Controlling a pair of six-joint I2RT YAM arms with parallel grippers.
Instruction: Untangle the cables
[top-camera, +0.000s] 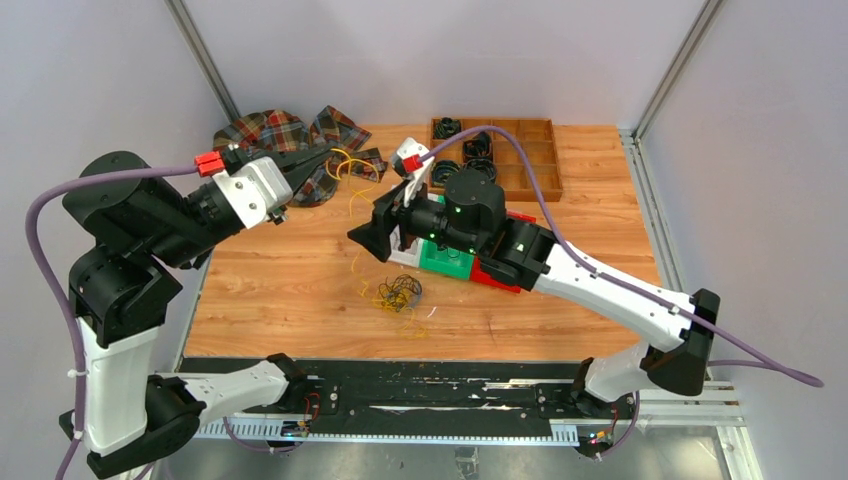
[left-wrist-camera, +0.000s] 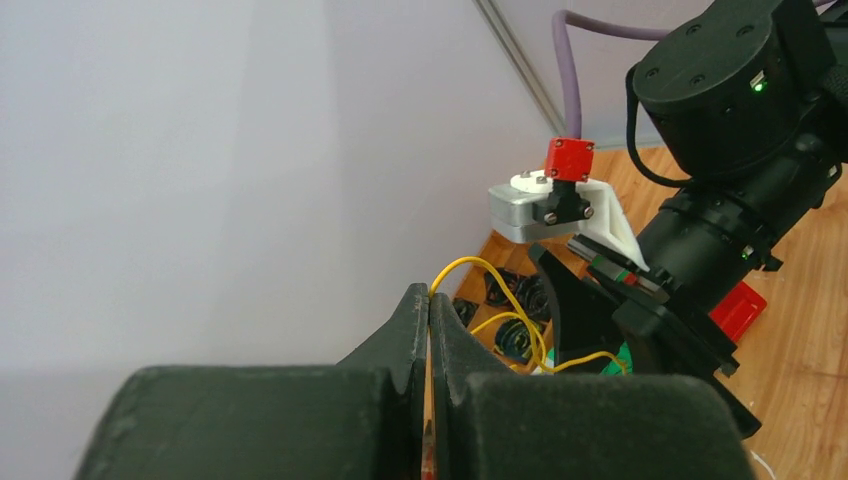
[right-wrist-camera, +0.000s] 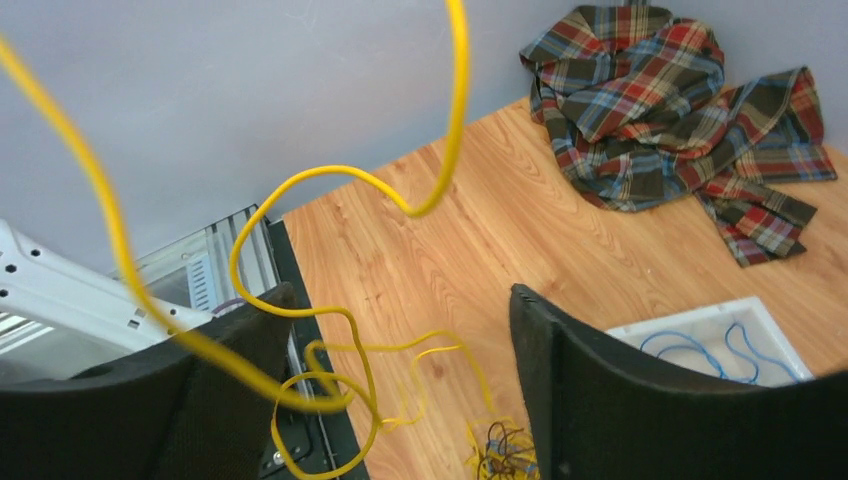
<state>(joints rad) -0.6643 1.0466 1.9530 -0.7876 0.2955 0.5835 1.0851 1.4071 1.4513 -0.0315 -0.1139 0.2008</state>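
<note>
Because the left claw (left-wrist-camera: 428, 300) was pinched shut on a single yellow strand (left-wrist-camera: 480, 265) and held it high, the main risk lay in the pull. The strand ran down in loose loops to the clump of cables (top-camera: 400, 292) lying on the bench (top-camera: 280, 290). A further lift would likely drag the whole clump up, or cinch its knots tighter, instead of freeing one strand. The grip sat right at the fingertips, so the thin strand could also slip out under tension.

A second risk was at the right claw (right-wrist-camera: 400, 295). Its jaws stood wide and held nothing, yet yellow loops hung across one finger and between the two. Closing there might trap two runs of the same strand, or snag a loop on a finger.

The left arm was raised and reached toward the back of the bench, its claw near the plaid cloth (top-camera: 270, 135). The right arm stretched high across the middle, its claw pointed leftward above the clump. A blue strand (right-wrist-camera: 690, 345) lay apart in a white tray (right-wrist-camera: 655, 327).
</note>
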